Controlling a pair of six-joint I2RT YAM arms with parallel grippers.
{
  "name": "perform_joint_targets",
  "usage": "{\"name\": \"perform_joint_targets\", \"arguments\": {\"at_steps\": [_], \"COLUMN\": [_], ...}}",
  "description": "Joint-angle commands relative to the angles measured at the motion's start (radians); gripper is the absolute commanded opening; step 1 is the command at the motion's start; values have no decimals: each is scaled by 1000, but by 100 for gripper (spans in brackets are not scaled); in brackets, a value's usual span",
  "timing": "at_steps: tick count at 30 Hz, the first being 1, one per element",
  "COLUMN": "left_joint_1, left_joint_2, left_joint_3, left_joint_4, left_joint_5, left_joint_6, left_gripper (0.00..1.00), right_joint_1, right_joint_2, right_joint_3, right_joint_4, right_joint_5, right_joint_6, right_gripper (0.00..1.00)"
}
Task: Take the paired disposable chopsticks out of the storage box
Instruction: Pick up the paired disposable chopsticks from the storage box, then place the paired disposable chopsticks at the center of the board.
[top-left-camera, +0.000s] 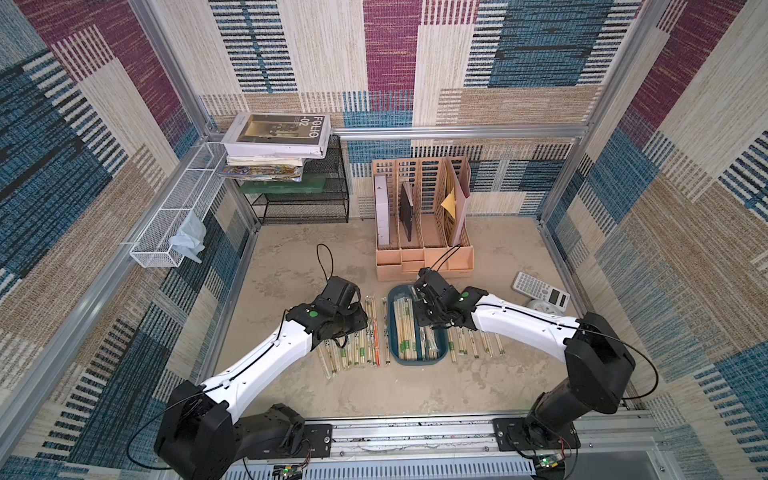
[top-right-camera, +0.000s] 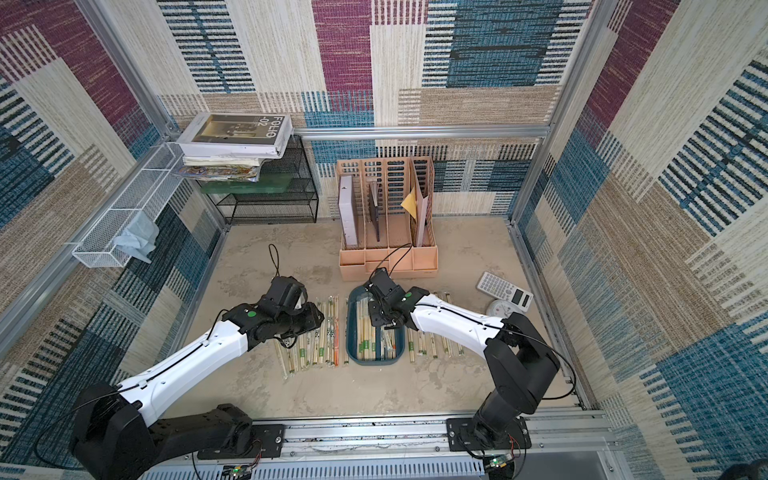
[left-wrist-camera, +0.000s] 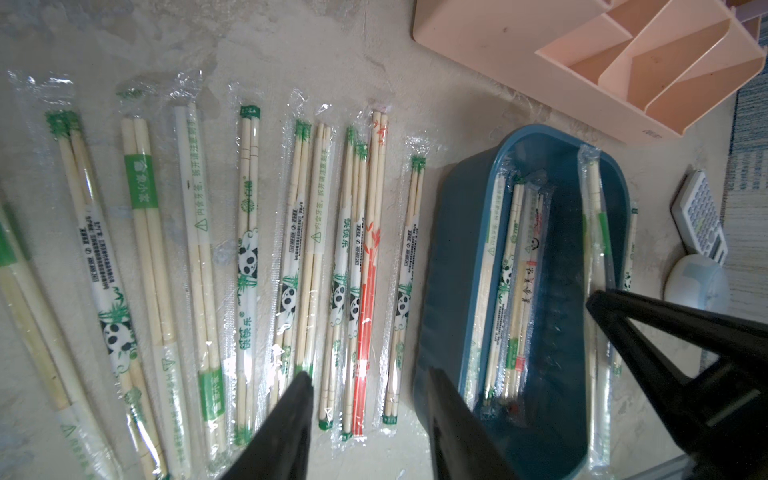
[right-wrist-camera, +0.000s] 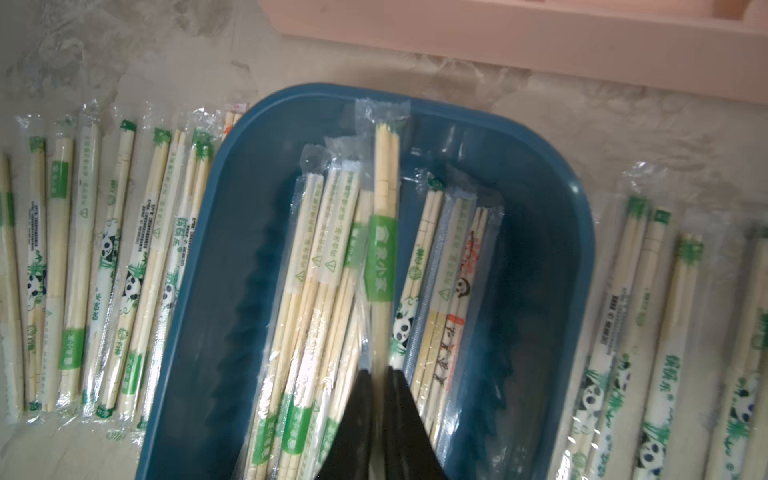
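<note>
The teal-blue storage box (top-left-camera: 417, 362) (top-right-camera: 374, 362) lies mid-table with several wrapped paired disposable chopsticks (top-left-camera: 404, 330) inside. In the right wrist view my right gripper (right-wrist-camera: 379, 374) is shut on one pair with a green band (right-wrist-camera: 380, 257), above the others in the box (right-wrist-camera: 232, 291). More pairs lie in rows on the table left (top-left-camera: 368, 332) and right (top-left-camera: 473, 343) of the box. My left gripper (left-wrist-camera: 370, 374) (top-left-camera: 360, 320) hangs open over the left row (left-wrist-camera: 249, 257), beside the box wall (left-wrist-camera: 449, 249), with nothing between its fingers.
A peach file organizer (top-left-camera: 424, 249) stands just behind the box. A black mesh rack (top-left-camera: 303, 199) under stacked books (top-left-camera: 276, 135) is at the back left. A calculator (top-left-camera: 540, 289) and a round white object (top-left-camera: 540, 308) lie at the right. A white wire basket (top-left-camera: 174, 216) hangs on the left wall.
</note>
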Motion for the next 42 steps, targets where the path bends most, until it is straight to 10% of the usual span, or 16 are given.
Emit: {"name": "perform_joint_targets", "arguments": {"at_steps": [1, 22, 42], "left_joint_1": [-2, -65, -67], "left_joint_2": [2, 32, 44], "left_joint_3": [11, 72, 78], "left_joint_4": [-6, -12, 7], "left_joint_5": [-12, -25, -8], "left_joint_6": [13, 24, 37], "left_gripper": [47, 47, 47], "right_joint_1": [-17, -478, -466], "right_joint_2": [-47, -276, -4], "right_joint_3": [-21, -321, -261], "right_joint_4": [0, -3, -122], "right_joint_5": [22, 116, 506], "right_joint_6": [28, -113, -94], "right_gripper": [10, 6, 4]}}
